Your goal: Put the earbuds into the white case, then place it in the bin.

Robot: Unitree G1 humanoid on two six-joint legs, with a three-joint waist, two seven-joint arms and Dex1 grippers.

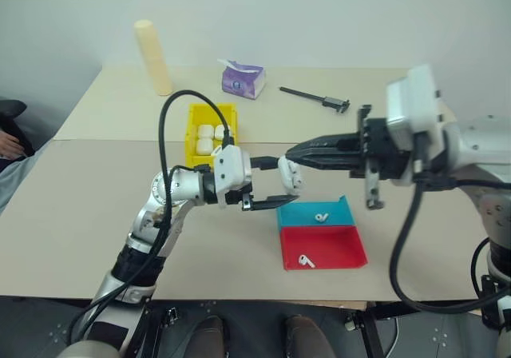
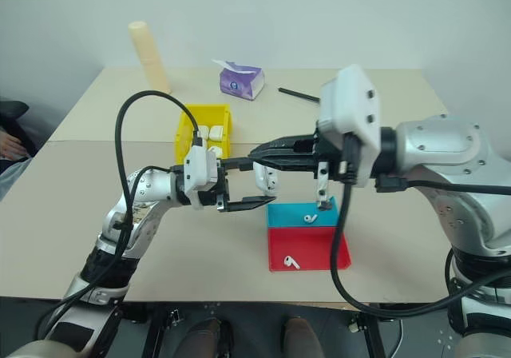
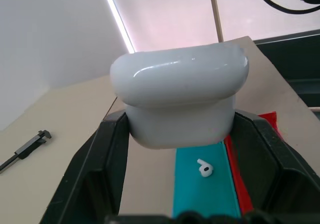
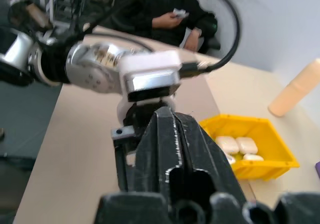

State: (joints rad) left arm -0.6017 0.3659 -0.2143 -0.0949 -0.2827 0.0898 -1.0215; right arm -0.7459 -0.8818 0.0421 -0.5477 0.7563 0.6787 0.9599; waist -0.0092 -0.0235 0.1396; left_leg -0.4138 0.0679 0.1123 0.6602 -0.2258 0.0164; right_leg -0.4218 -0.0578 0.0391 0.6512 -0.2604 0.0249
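My left gripper (image 1: 285, 184) is shut on the white case (image 1: 291, 174) and holds it in the air above the table. In the left wrist view the glossy case (image 3: 180, 99) sits between the two black fingers. My right gripper (image 1: 291, 156) reaches in from the right with its fingers shut, the tips at the top of the case. One earbud (image 1: 322, 216) lies in the teal tray (image 1: 342, 208) and another earbud (image 1: 306, 260) lies in the red tray (image 1: 347, 250). The yellow bin (image 1: 192, 138) stands behind my left arm, with several white cases in it.
At the back of the table stand a beige cylinder (image 1: 153, 57) and a purple tissue pack (image 1: 243, 80), and a black caliper (image 1: 315, 98) lies there too. A person sits at the far left edge (image 1: 8, 138). A black cable loops over my left arm.
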